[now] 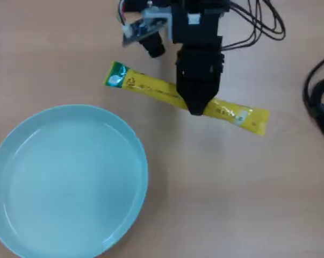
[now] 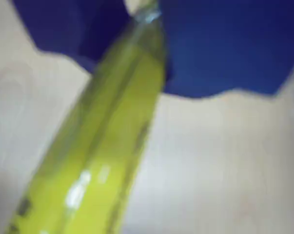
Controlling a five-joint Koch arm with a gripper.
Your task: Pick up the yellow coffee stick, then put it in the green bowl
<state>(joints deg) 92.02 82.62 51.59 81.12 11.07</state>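
Currently the step in hand looks like the carry: the claw (image 1: 197, 110) is closed on the middle of the yellow coffee stick (image 1: 145, 86), which is held above the table (image 1: 231, 183), slanted from upper left to lower right in the overhead view, green end at upper left.

A good grasp is taken across the narrow width, near the middle, so the sachet hangs balanced and neither end droops. Squeeze should be firm; the foil looks glossy and thin, so slip or buckling is likely. Keeping the stick lifted is advised during any swing toward the green bowl (image 1: 135, 145), which sits at lower left in the overhead view, near the stick's green end but not touching it. The rim should be cleared by the dangling ends.

Claw state: closed on the stick. From above, only one dark tip is seen on top of the stick. In the wrist view the stick (image 2: 112, 141) is seen blurred, running up between dark blue shapes, the jaws, which hold it between them.
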